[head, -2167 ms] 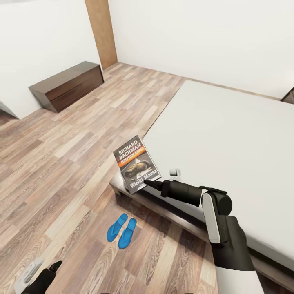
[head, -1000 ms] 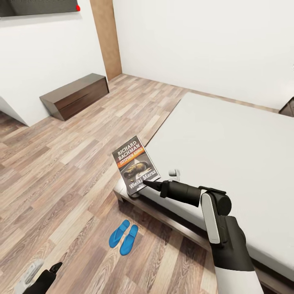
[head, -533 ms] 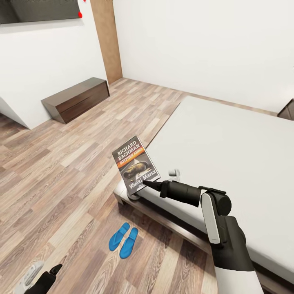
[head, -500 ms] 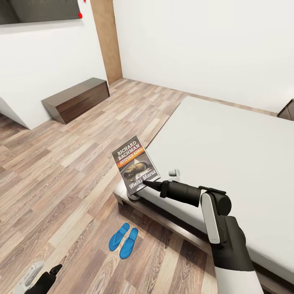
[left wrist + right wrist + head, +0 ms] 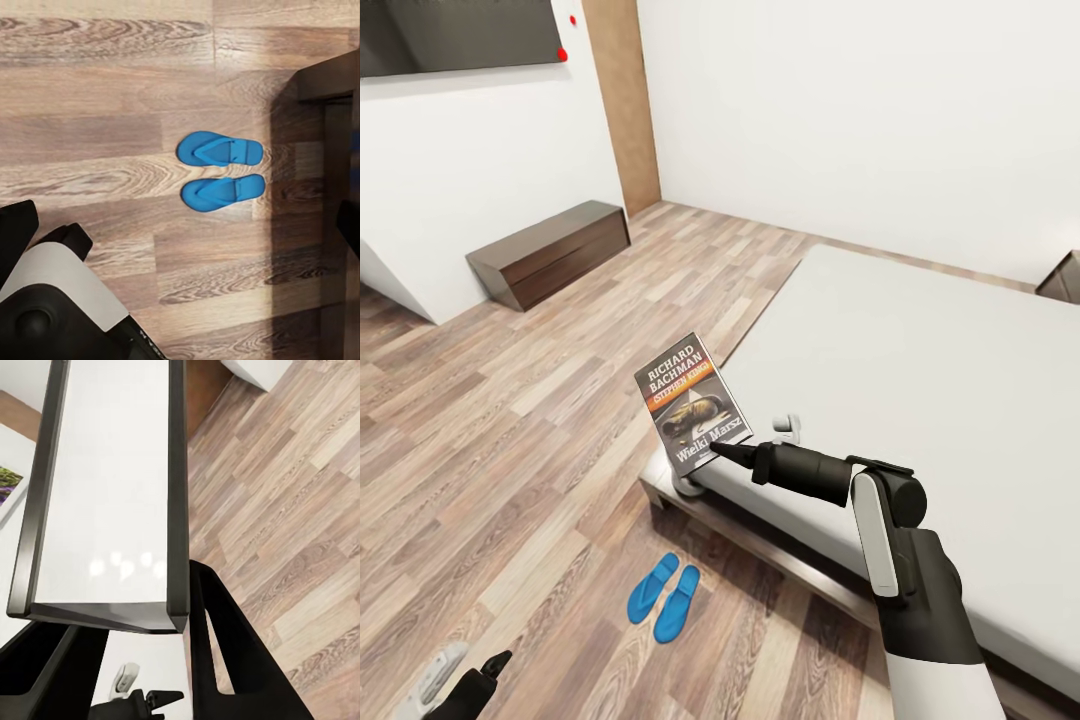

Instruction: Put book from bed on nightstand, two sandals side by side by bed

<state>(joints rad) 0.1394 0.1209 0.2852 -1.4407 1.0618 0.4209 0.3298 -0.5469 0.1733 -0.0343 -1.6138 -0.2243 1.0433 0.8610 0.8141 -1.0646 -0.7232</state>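
The book [image 5: 692,404] stands up from the closed jaws of the right gripper [image 5: 718,452], pinched by its lower edge over the bed [image 5: 920,340] corner. I'd carry it level and slowly toward a nightstand. Left gripper [image 5: 497,660]: can't tell.

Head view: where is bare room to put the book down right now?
The bed's mattress is bare from the right gripper, holding the book, back toward the wall. Wood floor lies open left of the bed; the sandals occupy the patch by its corner.
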